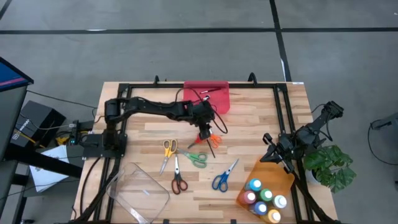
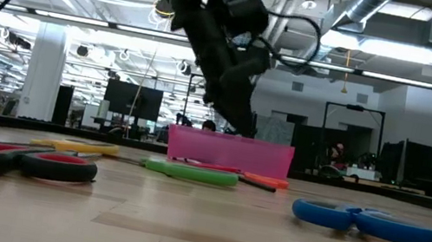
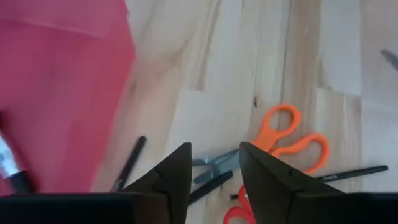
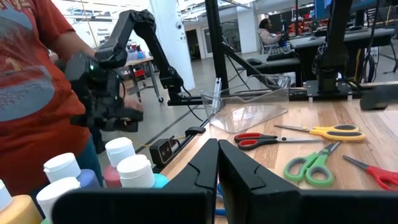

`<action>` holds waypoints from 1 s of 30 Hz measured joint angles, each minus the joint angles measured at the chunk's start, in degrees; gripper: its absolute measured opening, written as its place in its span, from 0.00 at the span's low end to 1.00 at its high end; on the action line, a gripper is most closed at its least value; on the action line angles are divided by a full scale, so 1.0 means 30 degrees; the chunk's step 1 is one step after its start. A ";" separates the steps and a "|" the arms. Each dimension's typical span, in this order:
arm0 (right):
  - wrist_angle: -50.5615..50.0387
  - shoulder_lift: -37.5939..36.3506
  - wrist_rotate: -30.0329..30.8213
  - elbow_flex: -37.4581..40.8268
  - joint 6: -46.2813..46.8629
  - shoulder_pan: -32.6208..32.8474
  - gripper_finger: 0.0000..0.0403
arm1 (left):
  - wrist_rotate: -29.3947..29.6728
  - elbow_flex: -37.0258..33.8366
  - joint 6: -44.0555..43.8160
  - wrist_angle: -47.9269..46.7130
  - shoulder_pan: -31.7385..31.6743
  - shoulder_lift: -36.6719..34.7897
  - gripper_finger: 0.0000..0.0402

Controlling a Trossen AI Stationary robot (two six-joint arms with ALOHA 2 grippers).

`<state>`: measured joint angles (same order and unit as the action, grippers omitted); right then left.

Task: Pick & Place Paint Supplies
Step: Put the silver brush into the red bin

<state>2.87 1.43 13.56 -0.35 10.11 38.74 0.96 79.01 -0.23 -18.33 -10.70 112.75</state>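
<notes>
red scissors (image 2: 16, 158) and blue scissors (image 2: 366, 223) lie loose on the table (image 1: 249, 118), with yellow, green and orange pairs; paint bottles (image 1: 264, 199) sit in the orange tray (image 1: 273, 171). left gripper (image 3: 214, 177), fingers parted and empty, hangs over dark sticks (image 3: 127, 163) beside the red tray (image 1: 217, 99), where stick-like pieces show. right gripper (image 4: 217, 165) waits closed by the bottles, so most sorting looks undone.

Red tray (image 1: 211, 96); scissors: yellow (image 1: 169, 149), green (image 1: 197, 159), blue (image 1: 222, 179), red (image 1: 178, 182), orange (image 3: 287, 134); pale wood table (image 1: 249, 134).

left gripper (image 3: 213, 180) reached to mid-table, fingers parted | right gripper (image 4: 217, 163) parked aside, fingers closed
</notes>
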 joint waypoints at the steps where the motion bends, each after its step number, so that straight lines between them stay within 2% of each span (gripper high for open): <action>1: 0.0000 0.0007 0.0000 0.0001 -0.0001 -0.0007 0.02 | -0.0006 0.0019 -0.0016 0.0101 0.0000 0.0258 0.31; 6: 0.0005 0.0000 0.0000 0.0004 -0.0005 0.0000 0.02 | 0.0061 0.0014 -0.1002 0.0011 0.0000 0.1388 0.22; 12: 0.0007 0.0000 0.0000 0.0000 -0.0007 -0.0004 0.02 | 0.2617 0.0006 -0.2786 -0.0188 -0.0003 0.1857 0.11; 17: 0.0007 0.0000 0.0000 0.0001 -0.0004 -0.0004 0.02 | 0.2767 0.0003 -0.4550 -0.1520 -0.0027 0.1857 0.02; 26: 0.0044 0.0000 -0.0002 0.0004 0.0000 0.0000 0.02 | 0.2665 0.0075 -0.7643 -0.5030 0.0196 0.1926 0.00; 30: 0.0031 0.0006 -0.0005 -0.0003 -0.0001 -0.0006 0.02 | 0.2511 -0.0006 -0.9497 -0.7859 0.0479 0.1431 0.00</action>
<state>2.97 1.45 13.55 -0.36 10.11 38.72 8.49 79.00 -28.72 -41.91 -9.26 117.04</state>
